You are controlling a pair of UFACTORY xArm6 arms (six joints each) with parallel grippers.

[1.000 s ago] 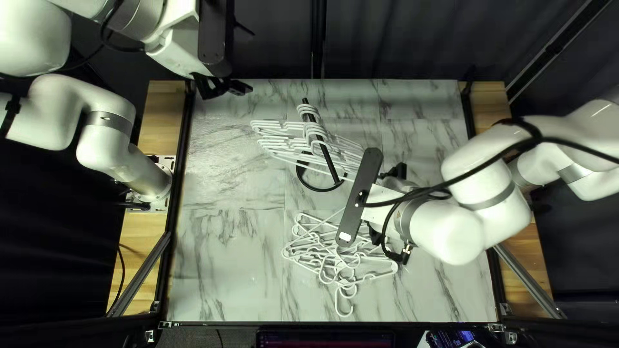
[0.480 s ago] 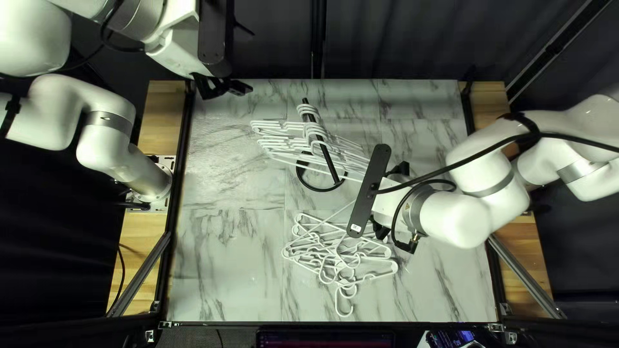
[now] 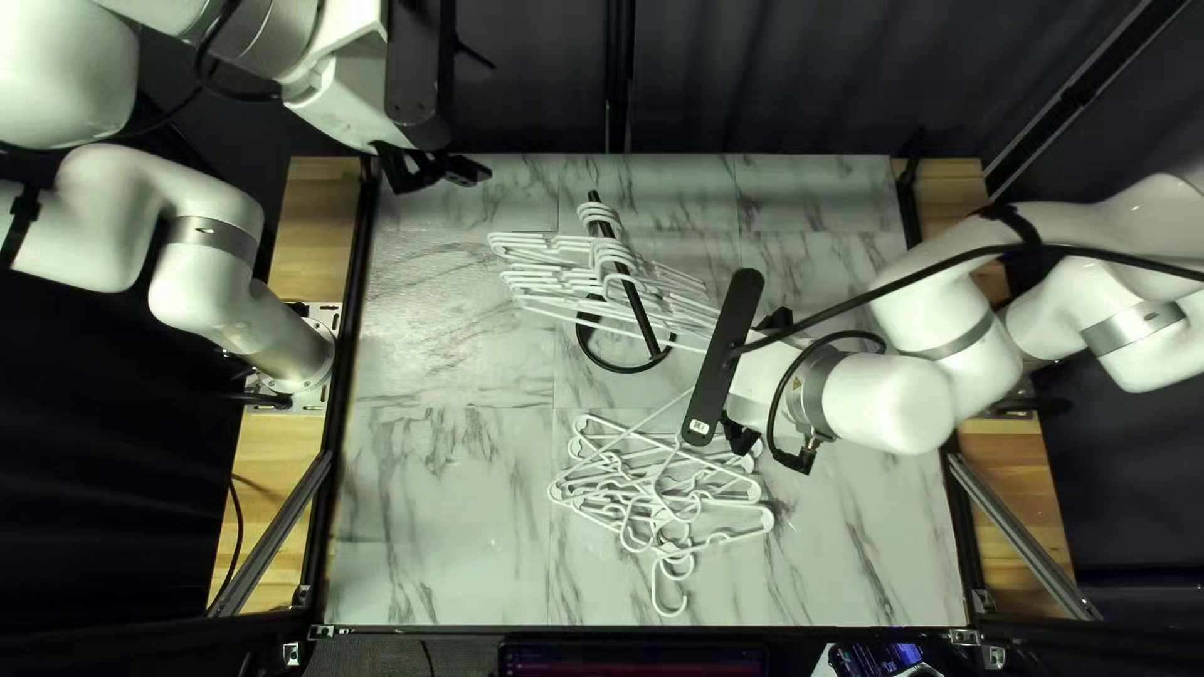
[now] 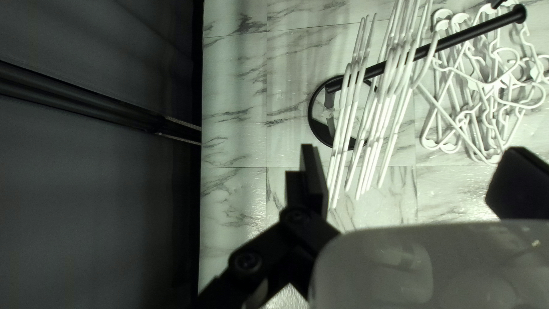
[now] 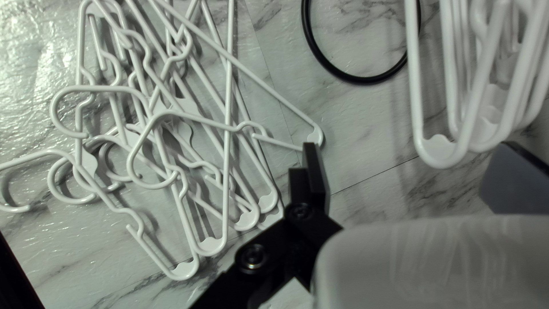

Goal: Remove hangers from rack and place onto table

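Note:
In the top left view my left gripper point(image 3: 447, 171) is over the table's far left corner; my right gripper point(image 3: 759, 383) is right of the rack, partly hidden by its camera bar. The black rack point(image 3: 633, 301) holds several white hangers point(image 3: 552, 278). Loose hangers point(image 3: 627, 502) lie in a tangled pile nearer the front edge. In the left wrist view the left gripper point(image 4: 406, 177) stands open, with the racked hangers point(image 4: 372, 131) ahead. In the right wrist view the right gripper point(image 5: 403, 171) is open and holds nothing; pile hangers point(image 5: 171, 143) lie to one side, racked hangers point(image 5: 440, 150) near the other finger.
The rack's round black base point(image 3: 623, 366) stands on the marble-patterned table point(image 3: 439, 502). My right arm point(image 3: 928, 389) reaches across the table's right side. A dark curtain point(image 3: 803, 75) hangs behind the far edge.
My right gripper has moved rightward and slightly toward the table's far edge, away from the pile. The left arm, the rack and the piled hangers look unmoved.

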